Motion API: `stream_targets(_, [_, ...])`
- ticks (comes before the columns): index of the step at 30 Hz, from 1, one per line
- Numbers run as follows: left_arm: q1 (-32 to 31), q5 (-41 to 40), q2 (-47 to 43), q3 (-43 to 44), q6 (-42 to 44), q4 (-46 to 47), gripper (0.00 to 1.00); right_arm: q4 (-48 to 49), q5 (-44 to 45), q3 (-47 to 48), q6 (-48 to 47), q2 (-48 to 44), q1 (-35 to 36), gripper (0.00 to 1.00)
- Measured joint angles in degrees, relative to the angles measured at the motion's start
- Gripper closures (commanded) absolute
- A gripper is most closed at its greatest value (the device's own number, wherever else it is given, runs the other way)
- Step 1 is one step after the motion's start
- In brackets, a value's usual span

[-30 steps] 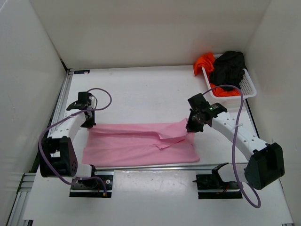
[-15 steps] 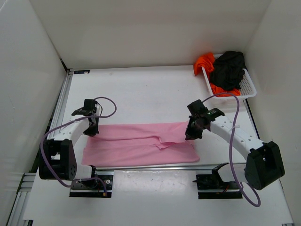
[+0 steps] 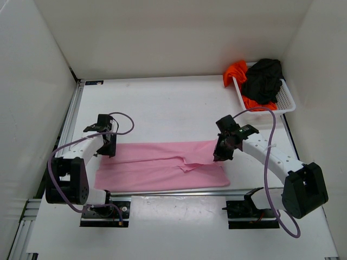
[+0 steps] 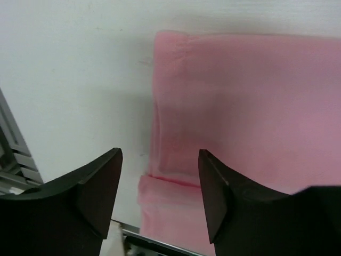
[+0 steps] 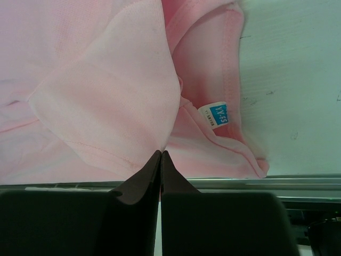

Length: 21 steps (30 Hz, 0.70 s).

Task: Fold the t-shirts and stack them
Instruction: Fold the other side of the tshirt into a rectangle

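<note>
T-shirts (image 3: pixel 141 170) number three: pink one (image 3: pixel 162 162), black one (image 3: pixel 263 80), orange one (image 3: pixel 236 70).

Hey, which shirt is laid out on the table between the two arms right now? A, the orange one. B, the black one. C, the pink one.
C: the pink t-shirt lies spread on the table, while the black t-shirt and orange t-shirt are piled at the white basket.

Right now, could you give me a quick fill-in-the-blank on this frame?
The spread t-shirt is ___.
The left gripper hangs ___ over its end.
The right gripper is ___ on its fabric.
In the basket, the top t-shirt is ___.
Missing: pink, open, shut, black.
</note>
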Motion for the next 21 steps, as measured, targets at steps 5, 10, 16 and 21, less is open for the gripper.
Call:
stream_targets(5, [-0.2,-0.7,-3.3,0.6,0.0,-1.2,0.08,0.8,0.0,-0.1,-0.2,2.0,-0.1,1.00])
stream_targets(10, [-6.4,0.2,-8.4,11.2,-0.1,-1.6,0.24,1.8,-1.5,3.2,-1.4,8.7,-3.1,1.00])
stream_targets(16, [-29.5,3.0,-5.9,23.4,-0.1,-1.5,0.39,5.2,-5.8,11.0,-3.7,19.6,-9.6,1.00])
stream_targets(21, [-45.5,7.9,6.7,26.9,0.0,-2.2,0.40,6.9,-9.1,12.5,-4.5,25.2,-12.2,1.00])
